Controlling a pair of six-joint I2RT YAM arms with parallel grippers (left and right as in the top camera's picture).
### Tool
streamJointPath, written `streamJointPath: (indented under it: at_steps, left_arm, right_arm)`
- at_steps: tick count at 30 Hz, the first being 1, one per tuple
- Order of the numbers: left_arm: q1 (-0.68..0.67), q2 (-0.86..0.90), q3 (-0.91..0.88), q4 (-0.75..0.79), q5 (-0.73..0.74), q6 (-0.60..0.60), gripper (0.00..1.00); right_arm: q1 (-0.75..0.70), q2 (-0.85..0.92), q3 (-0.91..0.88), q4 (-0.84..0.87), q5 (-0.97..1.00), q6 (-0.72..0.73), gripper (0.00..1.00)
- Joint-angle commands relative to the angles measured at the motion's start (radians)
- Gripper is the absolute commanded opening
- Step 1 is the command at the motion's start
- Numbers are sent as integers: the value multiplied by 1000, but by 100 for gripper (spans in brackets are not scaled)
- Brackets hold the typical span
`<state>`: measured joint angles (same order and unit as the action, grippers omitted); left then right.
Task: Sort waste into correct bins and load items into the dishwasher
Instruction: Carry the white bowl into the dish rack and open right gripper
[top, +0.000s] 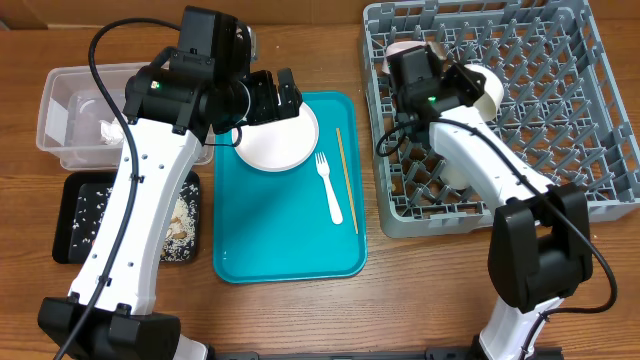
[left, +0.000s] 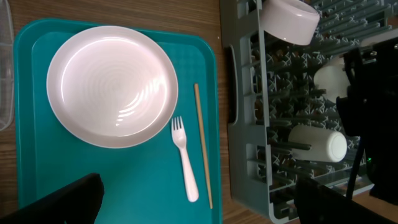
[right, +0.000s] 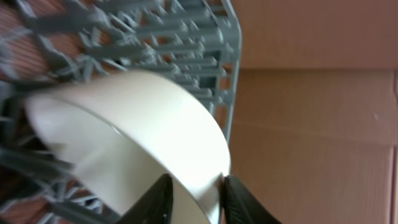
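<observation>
Wooden table (top: 300, 320): our left gripper (top: 277, 100) hangs wide open over the plate (top: 280, 140); our right gripper (right: 198, 183) straddles a bowl (right: 124, 137) in the rack (top: 560, 120), whether gripping we cannot tell

A glossy white plate (left: 112, 84) is gleaming against a smooth teal plastic tray (left: 124, 186). A white plastic fork (left: 185, 163) and a bare wooden chopstick (left: 203, 149) are looking matt. The grey plastic dish rack (top: 560, 90) is appearing dull. A white bowl (right: 124, 137) is showing a smooth, soft sheen. A clear plastic tub (top: 55, 100) is looking cloudy, and a black tray (top: 62, 250) is holding grainy beige scraps (top: 180, 225). The table (top: 300, 310) is showing wood grain.
</observation>
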<state>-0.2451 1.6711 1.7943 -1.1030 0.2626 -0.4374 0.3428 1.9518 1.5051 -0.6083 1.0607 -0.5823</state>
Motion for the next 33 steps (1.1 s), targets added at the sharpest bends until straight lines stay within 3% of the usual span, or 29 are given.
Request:
streamJointPath:
  at_steps: [1,9,13,16,18,27,33]
  left_arm:
    - [3,3,15,0,15,15,100]
    - [3,3,15,0,15,15,100]
    - [3,3,15,0,15,15,100]
    - [3,3,15,0,15,15,100]
    - [3,3,15,0,15,15,100]
    - [3,3,15,0,15,15,100]
    - [3,3,15,0,15,15,100]
  right_arm:
    - [40,5,-7,-1,-51,48,33]
    - [108,5,-7,-7,-51,79,40]
    - [132,5,-7,-16,-52,139,52]
    - [154,5,-7,-23,-51,142,72]
    - [169,2,-6,-22,-51,149,76]
    - [172,-79,-6,-20,-67,325,84]
    - [132,-204,-5,-56,-222,436,87]
